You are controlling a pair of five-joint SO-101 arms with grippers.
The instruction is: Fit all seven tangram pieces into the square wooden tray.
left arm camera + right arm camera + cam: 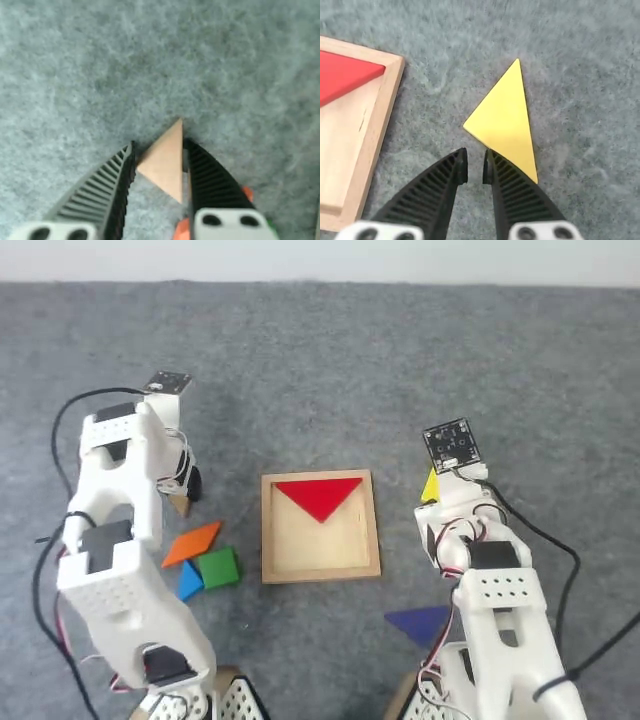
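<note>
The square wooden tray (320,573) lies mid-table with a red triangle (320,495) in its far half. My left gripper (157,145) has a finger on each side of a small tan triangle (165,160) and is closing on it; from above this piece (180,505) sits just under the left arm's tip. My right gripper (475,155) is shut with nothing between its fingers, its tips at the near edge of a yellow triangle (507,125) that lies flat on the carpet, right of the tray (380,115). That yellow piece (430,485) peeks out beside the right arm.
An orange parallelogram (190,543), a green square (218,567) and a small blue triangle (189,582) cluster left of the tray. A dark blue triangle (422,623) lies near the right arm's base. Grey carpet covers the table.
</note>
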